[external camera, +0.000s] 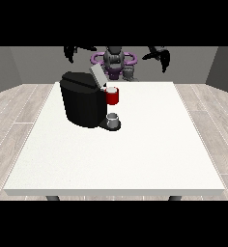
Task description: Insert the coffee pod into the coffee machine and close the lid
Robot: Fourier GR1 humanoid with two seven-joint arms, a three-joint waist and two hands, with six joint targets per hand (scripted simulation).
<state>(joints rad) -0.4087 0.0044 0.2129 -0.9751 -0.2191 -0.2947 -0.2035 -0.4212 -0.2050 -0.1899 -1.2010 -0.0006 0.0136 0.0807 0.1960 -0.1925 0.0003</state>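
Observation:
The black coffee machine (81,103) stands on the white table (135,154), left of the middle. Its grey lid (96,75) is tilted up and open. At the machine's front sits the red pod holder (113,97), with a pale round top showing in it; I cannot tell whether that is the coffee pod. A small grey cup (114,118) rests on the machine's base below. Both hands are raised above the table's far edge and hold nothing: the hand at the view's left (71,51) and the hand at the view's right (160,55), fingers spread.
The robot's torso (115,60) is behind the table's far edge. A grey floor surrounds the table on all sides.

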